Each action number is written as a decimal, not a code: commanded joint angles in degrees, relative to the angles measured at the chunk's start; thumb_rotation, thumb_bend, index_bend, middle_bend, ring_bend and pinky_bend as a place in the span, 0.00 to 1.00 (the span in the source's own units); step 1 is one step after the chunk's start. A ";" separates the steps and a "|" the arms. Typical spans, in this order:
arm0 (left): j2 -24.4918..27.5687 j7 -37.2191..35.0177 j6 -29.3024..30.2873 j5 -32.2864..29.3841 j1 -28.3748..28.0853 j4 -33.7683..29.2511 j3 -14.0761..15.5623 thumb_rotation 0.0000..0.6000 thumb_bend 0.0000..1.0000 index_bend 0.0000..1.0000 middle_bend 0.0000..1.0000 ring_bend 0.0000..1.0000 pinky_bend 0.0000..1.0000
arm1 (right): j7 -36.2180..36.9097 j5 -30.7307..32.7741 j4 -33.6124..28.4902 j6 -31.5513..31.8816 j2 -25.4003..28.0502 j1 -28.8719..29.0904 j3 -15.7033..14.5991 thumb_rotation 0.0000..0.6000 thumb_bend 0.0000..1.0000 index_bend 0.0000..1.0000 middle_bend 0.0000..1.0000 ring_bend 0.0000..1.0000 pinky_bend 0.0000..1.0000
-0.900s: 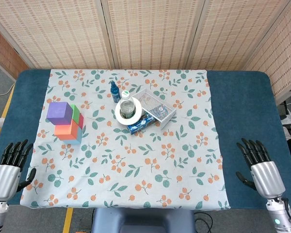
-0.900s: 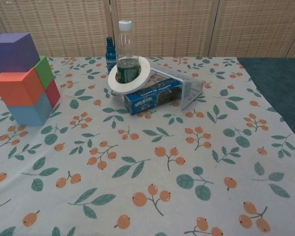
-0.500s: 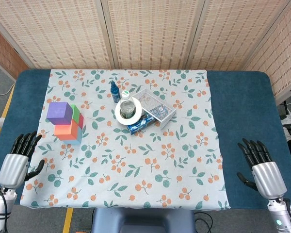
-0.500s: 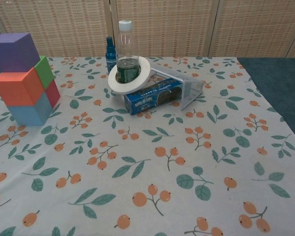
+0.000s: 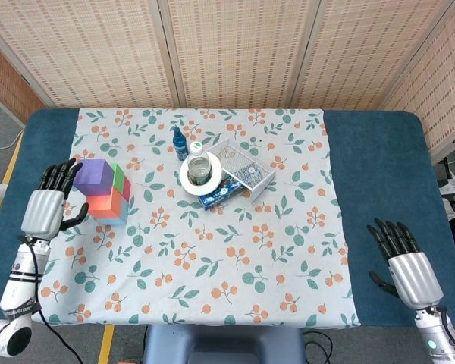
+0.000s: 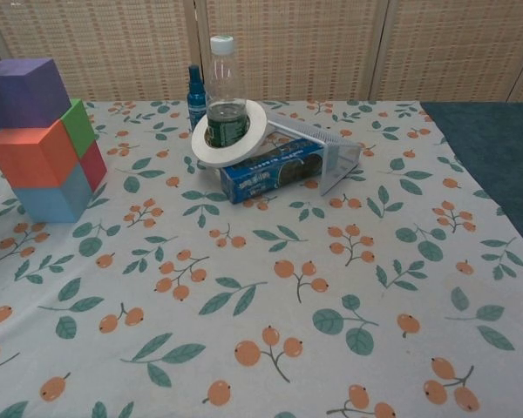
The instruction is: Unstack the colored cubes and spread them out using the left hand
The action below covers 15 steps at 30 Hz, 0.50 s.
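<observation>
A stack of coloured cubes stands at the left of the floral cloth. A purple cube (image 5: pixel 93 175) (image 6: pixel 24 91) tops it, over an orange cube (image 5: pixel 101 205) (image 6: pixel 26 154) and a light blue cube (image 5: pixel 115 219) (image 6: pixel 44 198). A green cube (image 5: pixel 119 177) (image 6: pixel 79 127) and a red cube (image 5: pixel 127 189) (image 6: pixel 93 165) sit behind. My left hand (image 5: pixel 48 205) is open just left of the stack, fingertips near the purple cube, not touching. My right hand (image 5: pixel 404 262) lies open at the table's right front.
A clear bottle (image 5: pixel 199 163) inside a white tape ring (image 6: pixel 229 138), a blue box (image 6: pixel 270 170), a wire basket (image 5: pixel 246 167) and a small blue spray bottle (image 5: pixel 180 142) cluster behind the table's centre.
My left hand has risen and moved forward from the table's front left edge up to beside the cube stack. The cubes and the right hand stay put.
</observation>
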 commanded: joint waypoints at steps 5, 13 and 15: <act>-0.07 6.44 -7.41 -6.39 -6.43 0.24 -2.18 1.00 0.41 0.00 0.00 0.00 0.02 | 0.03 0.96 -1.00 -1.79 0.46 0.71 -0.07 1.00 0.13 0.00 0.00 0.00 0.00; 0.93 8.67 -11.09 -10.24 -8.40 -0.31 -1.45 1.00 0.41 0.00 0.00 0.00 0.02 | 0.09 2.06 -1.09 -2.67 0.33 1.13 0.43 1.00 0.13 0.00 0.00 0.00 0.00; 1.53 9.24 -12.17 -11.56 -8.77 -0.74 -1.26 1.00 0.41 0.00 0.00 0.01 0.02 | -0.03 2.13 -1.12 -2.82 0.25 1.22 0.46 1.00 0.13 0.00 0.00 0.00 0.00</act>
